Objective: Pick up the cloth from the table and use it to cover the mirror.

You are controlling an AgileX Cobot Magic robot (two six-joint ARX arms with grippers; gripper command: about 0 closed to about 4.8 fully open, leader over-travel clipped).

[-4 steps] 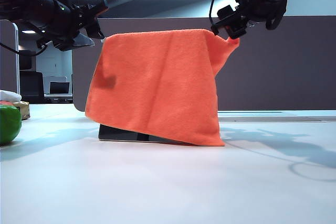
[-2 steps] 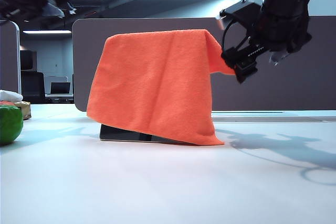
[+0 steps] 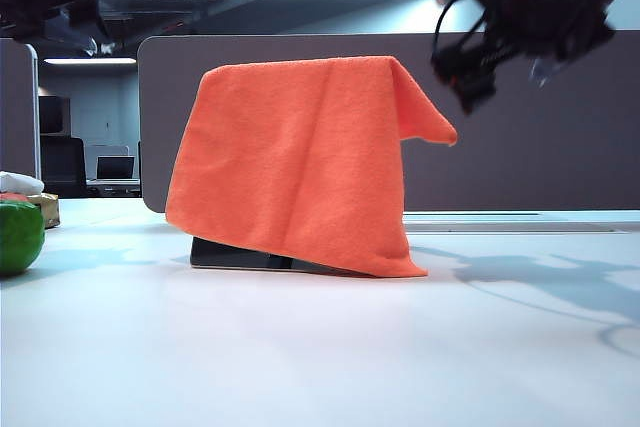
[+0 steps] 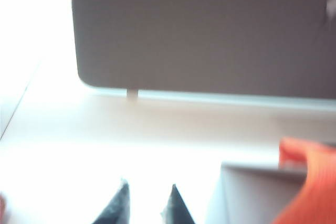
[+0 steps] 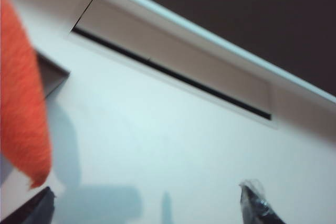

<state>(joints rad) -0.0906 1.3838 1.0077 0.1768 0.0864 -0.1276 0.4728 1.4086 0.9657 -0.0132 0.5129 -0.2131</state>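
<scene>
fuzzy orange cloth point(image 3: 295, 162) draped over mirror point(image 3: 240, 255); left hand point(image 4: 147, 205) narrowly parted, right hand point(image 5: 152, 203) wide, both empty

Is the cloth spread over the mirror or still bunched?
Spread: the cloth drapes over the mirror; only its base shows beneath.

Looked over all three views and there's honestly nothing to read anywhere, no text, labels, brands or numbers. The cloth point(image 3: 300, 157) is plain orange, the table point(image 3: 320, 347) is bare white, and the panel point(image 3: 540, 147) behind has no markings. Both wrist views are too blurry to make out any print anyway.
</scene>
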